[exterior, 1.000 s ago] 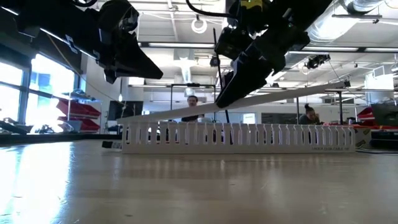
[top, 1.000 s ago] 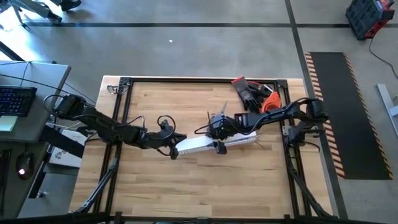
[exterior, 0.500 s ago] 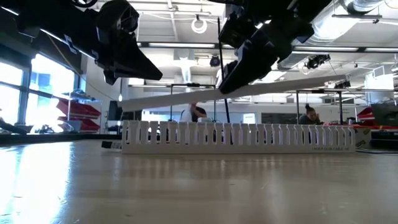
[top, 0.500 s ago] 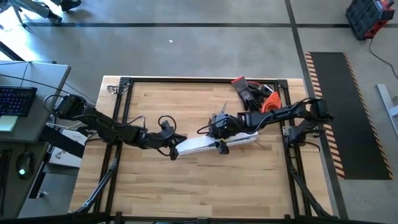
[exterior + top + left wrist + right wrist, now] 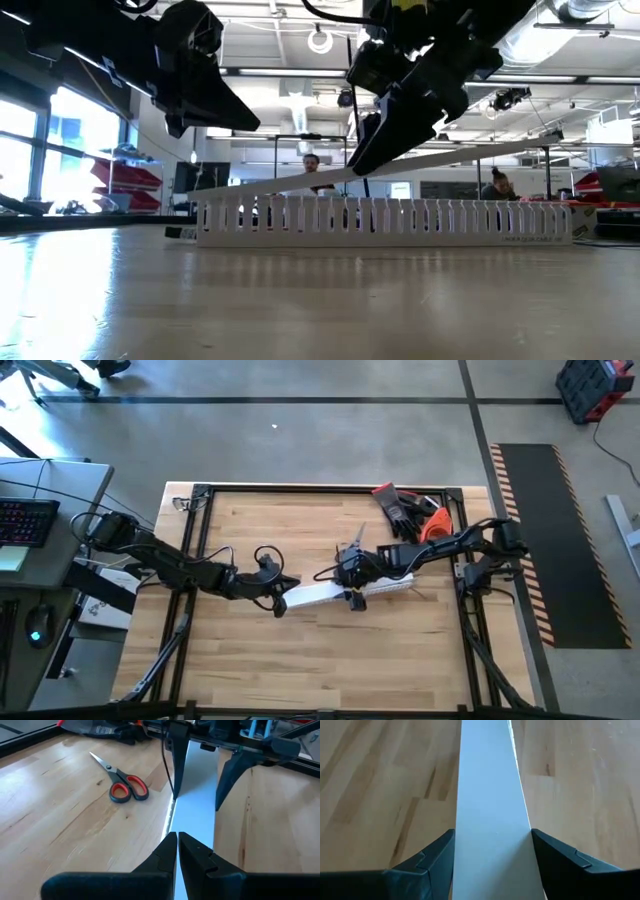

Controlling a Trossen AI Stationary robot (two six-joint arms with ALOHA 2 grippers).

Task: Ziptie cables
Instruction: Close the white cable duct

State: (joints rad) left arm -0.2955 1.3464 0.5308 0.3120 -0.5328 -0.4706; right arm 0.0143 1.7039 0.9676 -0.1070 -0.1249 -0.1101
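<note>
Your right gripper (image 5: 347, 570) sits near the middle of the table (image 5: 250, 650), and its two fingers (image 5: 427, 862) clamp the flat white strip (image 5: 492, 820) by its long edges, one finger on each side. In the low view that strip (image 5: 440, 160) is tilted: its end toward the left gripper dips down to the top of the white slotted duct (image 5: 385, 222), while the other end stands raised above it. The duct lies flat on the wood, running from about 9 o'clock to 3 o'clock under the right gripper (image 5: 375, 150).

Your left gripper (image 5: 283, 592) hangs just off the duct's (image 5: 335, 592) 9 o'clock end, above the table, with its jaws pressed together and nothing between them. In its own wrist view the closed fingertips (image 5: 172, 851) point along the white strip (image 5: 195, 805) toward the right arm's fingers (image 5: 232, 780).

A thin dark wire (image 5: 168, 772) hangs down beside the right gripper to the strip's edge; that may be one of the cables, but you cannot tell where the rest of the bundle lies.

A pair of scissors (image 5: 122, 782) with red and black handles lies on the wood at about 12 o'clock of the right gripper. Black and orange gloves (image 5: 408, 510) are heaped near the table's 1 o'clock corner. Beyond the table, a person (image 5: 312, 170) shows behind the duct in the low view.
</note>
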